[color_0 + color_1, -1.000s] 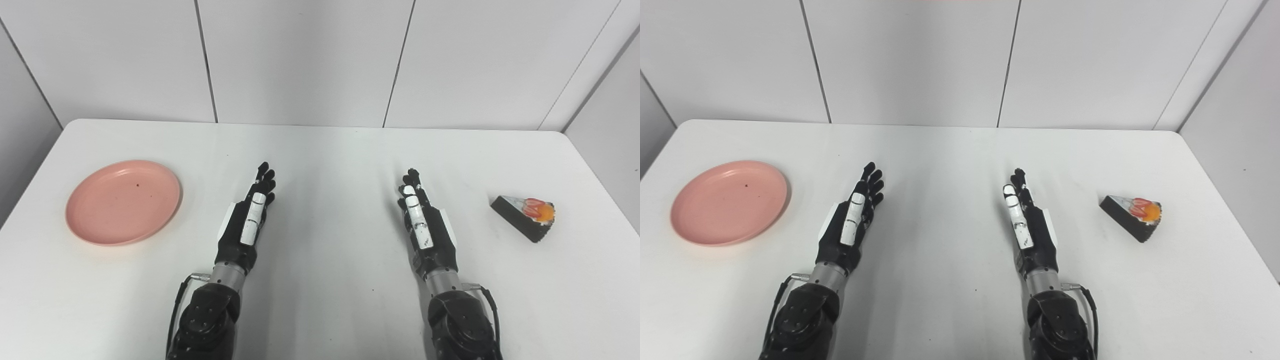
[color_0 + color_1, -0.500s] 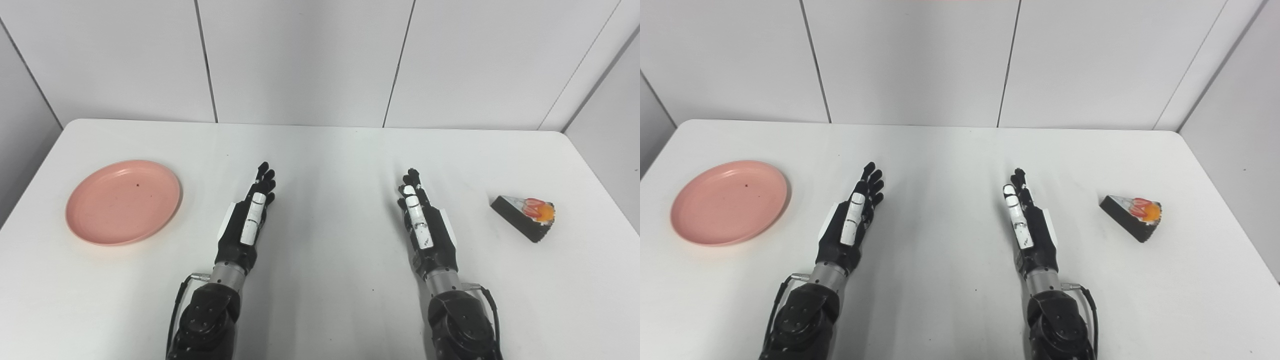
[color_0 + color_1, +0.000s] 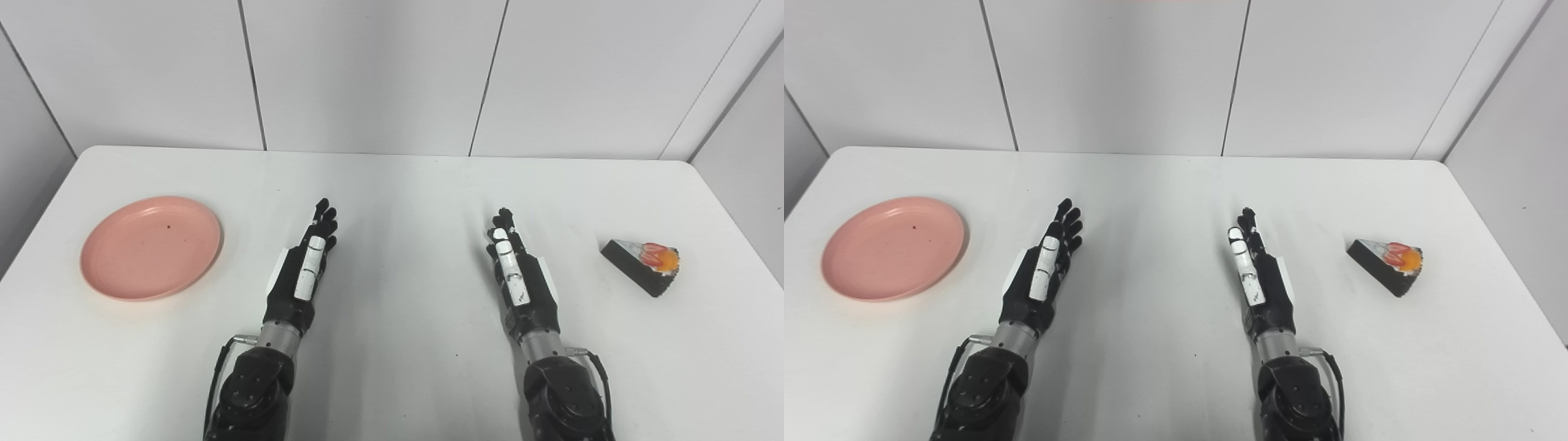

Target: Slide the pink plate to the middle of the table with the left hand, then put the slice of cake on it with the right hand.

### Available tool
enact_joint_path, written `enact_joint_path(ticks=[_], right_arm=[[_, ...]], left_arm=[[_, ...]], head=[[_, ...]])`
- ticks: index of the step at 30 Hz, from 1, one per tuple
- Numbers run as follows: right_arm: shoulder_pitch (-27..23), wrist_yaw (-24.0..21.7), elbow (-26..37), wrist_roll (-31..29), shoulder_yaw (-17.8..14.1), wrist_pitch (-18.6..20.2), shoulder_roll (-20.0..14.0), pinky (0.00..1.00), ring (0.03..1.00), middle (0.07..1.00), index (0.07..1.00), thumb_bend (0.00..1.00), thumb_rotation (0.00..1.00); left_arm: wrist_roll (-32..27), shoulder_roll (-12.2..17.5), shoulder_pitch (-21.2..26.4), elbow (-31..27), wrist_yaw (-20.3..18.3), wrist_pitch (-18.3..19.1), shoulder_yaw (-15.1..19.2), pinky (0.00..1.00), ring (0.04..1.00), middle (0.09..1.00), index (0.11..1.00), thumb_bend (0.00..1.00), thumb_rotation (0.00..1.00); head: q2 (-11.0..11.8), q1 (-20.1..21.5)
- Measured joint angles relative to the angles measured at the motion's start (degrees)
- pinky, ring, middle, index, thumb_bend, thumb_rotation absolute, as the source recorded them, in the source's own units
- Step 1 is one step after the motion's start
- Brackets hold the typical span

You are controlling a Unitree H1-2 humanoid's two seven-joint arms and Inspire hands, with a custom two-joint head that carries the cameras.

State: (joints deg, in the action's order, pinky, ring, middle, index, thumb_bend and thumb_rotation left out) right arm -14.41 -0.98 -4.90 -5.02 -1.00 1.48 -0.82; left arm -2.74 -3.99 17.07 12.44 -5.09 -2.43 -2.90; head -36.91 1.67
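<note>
Left eye view: white table, two items.

Plate: pink, empty, flat near the table's left edge, well apart from both hands.

Cake slice: dark wedge with orange topping, near the right edge, untouched.

Left hand: fingers straight and together, holding nothing, edge-on above the table's front half, between plate and centre.

Right hand: same pose, empty.

Step in hand, by judgement: plate slide, not begun. Advice: reach left past the plate, set fingers against its outer rim, push low and steadily toward the table's middle so it neither tips nor spins.
</note>
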Motion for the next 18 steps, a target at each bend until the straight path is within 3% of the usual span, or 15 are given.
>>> enact_joint_path(ticks=[18], right_arm=[[0.0, 0.0, 0.0, 0.0, 0.0, 0.0, 0.1, 1.00, 1.000, 0.994, 0.999, 0.67, 0.87]], left_arm=[[-0.1, 0.0, 0.0, -0.3, -0.1, 0.2, 0.0, 1.00, 1.000, 1.000, 1.000, 0.73, 1.00]], head=[[-0.2, 0.0]])
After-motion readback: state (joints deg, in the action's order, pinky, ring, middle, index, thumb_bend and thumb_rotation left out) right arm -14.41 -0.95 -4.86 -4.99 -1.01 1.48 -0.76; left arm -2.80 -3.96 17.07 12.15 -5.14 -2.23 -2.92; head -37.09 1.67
